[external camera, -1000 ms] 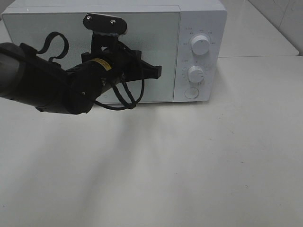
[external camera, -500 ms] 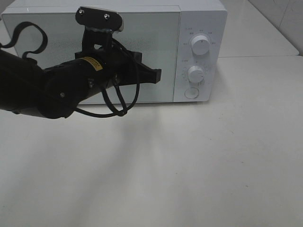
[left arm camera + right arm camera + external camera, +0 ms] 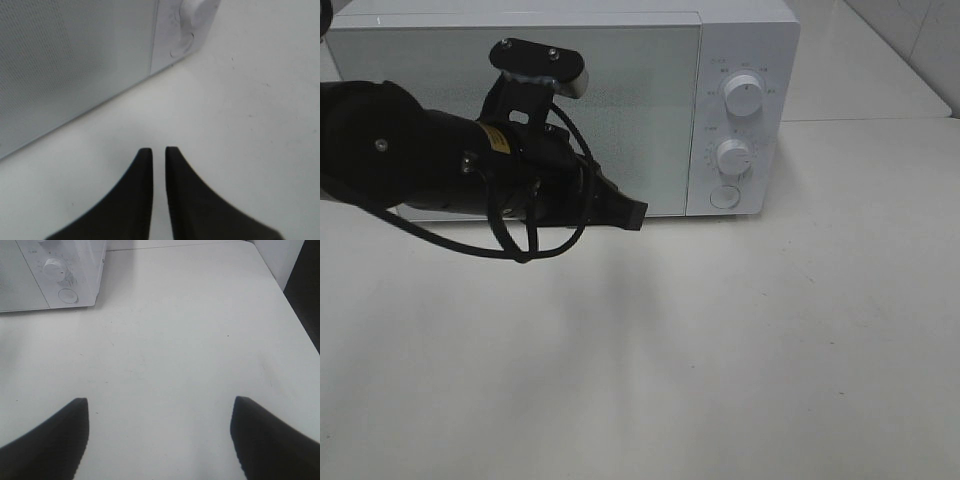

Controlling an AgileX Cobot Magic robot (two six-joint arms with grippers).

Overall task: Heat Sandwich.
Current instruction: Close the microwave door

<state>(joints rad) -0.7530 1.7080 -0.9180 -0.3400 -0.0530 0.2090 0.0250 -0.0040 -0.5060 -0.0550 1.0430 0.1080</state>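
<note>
No sandwich shows in any view. The white microwave point(image 3: 745, 40) stands at the back of the table with its frosted door point(image 3: 640, 100) shut. My left gripper point(image 3: 632, 214) hangs low in front of the door's lower right part, its black fingers nearly together with nothing between them; the left wrist view shows the left gripper point(image 3: 155, 150) pointing at the tabletop near the microwave's point(image 3: 75, 60) bottom edge. My right gripper point(image 3: 160, 402) is open and empty over bare table, to the right of the microwave point(image 3: 30, 280).
The microwave's control panel carries two knobs point(image 3: 744, 95) point(image 3: 733, 156) and a round button point(image 3: 724, 196). The white table point(image 3: 720, 350) stretches in front; its right edge point(image 3: 295, 315) drops off beside the right gripper.
The left arm has swung down and back from the door. Its gripper tip has dropped from mid-door height to near the microwave's base. The right gripper has not changed.
</note>
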